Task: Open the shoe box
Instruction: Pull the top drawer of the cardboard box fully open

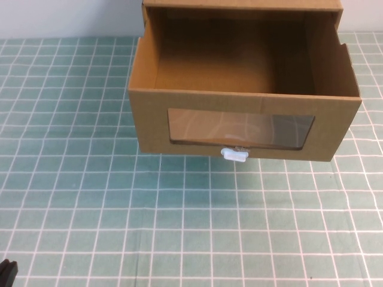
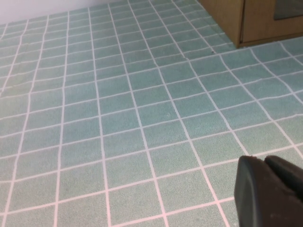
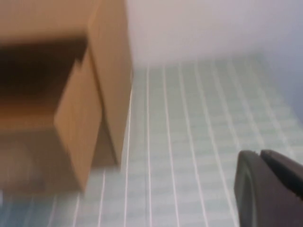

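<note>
Judging shoe box [image 1: 242,98] drawer already slid out and inside bare, you likely only finish up: hold both arms back, avoid nudging front panel or white tab [image 1: 234,155] inward. Box sits far centre-right on counter [image 1: 90,209]. Left jaws together, low at near-left corner, well apart from box. Right jaws together, off box's right side, not touching.

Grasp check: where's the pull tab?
High view: white pull tab on bottom edge of drawer front, below the window. Left gripper at near-left table corner, right gripper right of the box.
</note>
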`<state>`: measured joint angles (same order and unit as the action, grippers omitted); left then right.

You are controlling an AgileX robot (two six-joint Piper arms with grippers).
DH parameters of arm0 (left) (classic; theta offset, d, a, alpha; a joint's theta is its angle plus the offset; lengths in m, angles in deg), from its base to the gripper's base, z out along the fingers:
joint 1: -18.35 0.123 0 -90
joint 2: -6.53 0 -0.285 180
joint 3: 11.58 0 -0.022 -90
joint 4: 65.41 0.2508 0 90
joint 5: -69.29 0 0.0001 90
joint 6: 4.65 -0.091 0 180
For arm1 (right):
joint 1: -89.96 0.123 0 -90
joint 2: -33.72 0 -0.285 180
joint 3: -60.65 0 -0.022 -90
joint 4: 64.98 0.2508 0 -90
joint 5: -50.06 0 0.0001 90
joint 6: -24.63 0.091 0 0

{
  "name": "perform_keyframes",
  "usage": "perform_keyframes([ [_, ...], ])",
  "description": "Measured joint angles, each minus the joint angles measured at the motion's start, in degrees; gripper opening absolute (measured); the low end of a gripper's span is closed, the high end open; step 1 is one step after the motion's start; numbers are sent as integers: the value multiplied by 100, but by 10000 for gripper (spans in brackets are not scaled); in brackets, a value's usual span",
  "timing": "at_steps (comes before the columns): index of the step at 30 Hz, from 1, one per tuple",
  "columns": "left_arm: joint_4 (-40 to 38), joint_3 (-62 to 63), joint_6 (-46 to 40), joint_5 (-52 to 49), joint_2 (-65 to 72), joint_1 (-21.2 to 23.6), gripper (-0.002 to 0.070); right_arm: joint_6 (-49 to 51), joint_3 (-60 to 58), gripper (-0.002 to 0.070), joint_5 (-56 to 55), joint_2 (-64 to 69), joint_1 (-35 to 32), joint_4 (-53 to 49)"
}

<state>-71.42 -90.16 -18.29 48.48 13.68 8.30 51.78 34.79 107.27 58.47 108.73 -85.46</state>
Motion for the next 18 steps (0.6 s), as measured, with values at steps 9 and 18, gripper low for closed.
perform_keyframes([
  [9, 0, 0, 0, 0, 0, 0, -5, -32, -21, -13, -815, -910, -1328, 119],
  [18, 0, 0, 0, 0, 0, 0, -5, -679, -2196, -13, -1893, -1676, -1328, 588],
])
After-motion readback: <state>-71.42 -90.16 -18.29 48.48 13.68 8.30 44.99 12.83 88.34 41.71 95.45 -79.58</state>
